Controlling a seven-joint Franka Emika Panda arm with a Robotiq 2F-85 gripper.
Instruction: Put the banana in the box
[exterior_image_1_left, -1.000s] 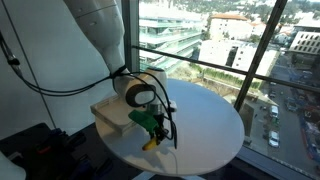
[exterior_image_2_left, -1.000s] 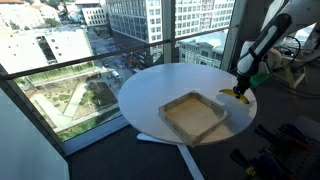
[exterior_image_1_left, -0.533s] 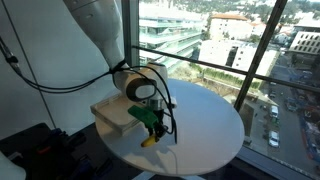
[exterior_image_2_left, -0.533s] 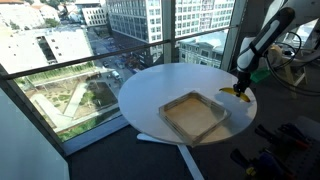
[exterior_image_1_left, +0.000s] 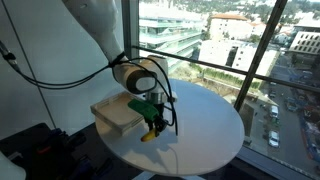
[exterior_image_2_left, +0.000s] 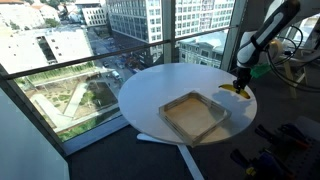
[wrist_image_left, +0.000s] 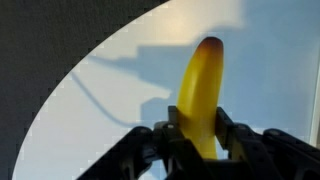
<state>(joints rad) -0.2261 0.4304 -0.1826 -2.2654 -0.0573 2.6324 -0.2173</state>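
Observation:
The yellow banana (wrist_image_left: 202, 95) sits between my gripper's fingers (wrist_image_left: 198, 128), which are shut on it. In both exterior views the banana (exterior_image_1_left: 149, 133) (exterior_image_2_left: 238, 90) hangs a little above the round white table, lifted off its surface. The box (exterior_image_2_left: 195, 114) is a shallow square tan tray lying on the table. It also shows in an exterior view (exterior_image_1_left: 112, 113) behind the gripper (exterior_image_1_left: 152, 124). The gripper (exterior_image_2_left: 241, 85) is near the table's rim, beside the box and apart from it.
The round white table (exterior_image_1_left: 205, 125) (exterior_image_2_left: 165, 80) stands by tall windows over a city. A black cable runs along the arm (exterior_image_1_left: 60, 85). Dark equipment lies on the floor next to the table (exterior_image_2_left: 270, 155).
The gripper has risen slightly with the banana in it, lifting it off the table. The box has not moved.

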